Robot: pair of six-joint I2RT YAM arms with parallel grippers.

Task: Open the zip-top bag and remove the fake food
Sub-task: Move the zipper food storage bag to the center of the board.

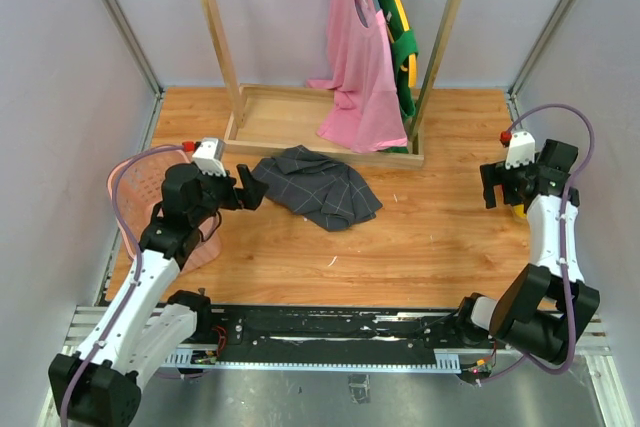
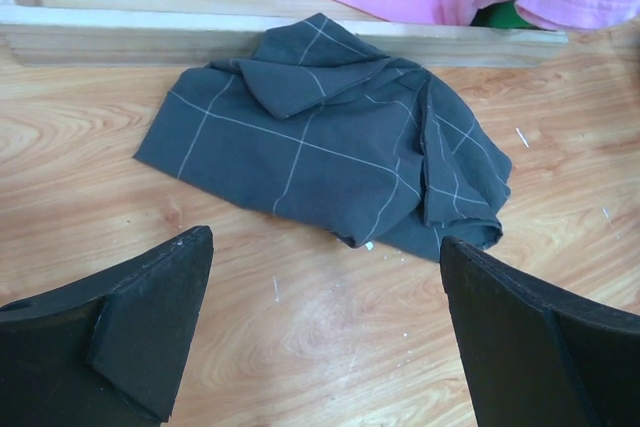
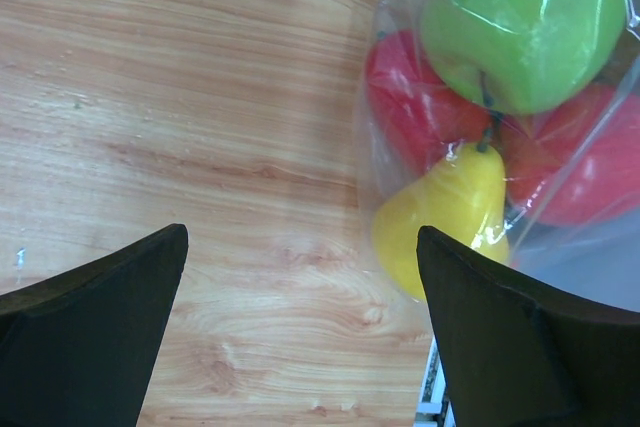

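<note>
The zip-top bag (image 3: 585, 262) lies at the table's right edge, clear plastic stretched over the fake food: a lime green apple (image 3: 525, 22), a yellow pear (image 3: 450, 212) and red fruits (image 3: 415, 97). Its zip strip is out of view. My right gripper (image 3: 302, 237) hangs open over bare wood just left of the bag, with one finger beside the pear. From above, the right gripper (image 1: 492, 187) and arm hide nearly all of the bag; only a yellow bit of fake food (image 1: 518, 212) shows. My left gripper (image 1: 258, 187) (image 2: 325, 237) is open and holds nothing, near the grey cloth.
A grey checked cloth (image 1: 318, 187) (image 2: 320, 137) lies crumpled mid-table. Behind it stands a wooden clothes rack with a tray base (image 1: 290, 122) and a hanging pink garment (image 1: 360, 77). A pink slotted basket (image 1: 128, 197) sits at the left edge under the left arm.
</note>
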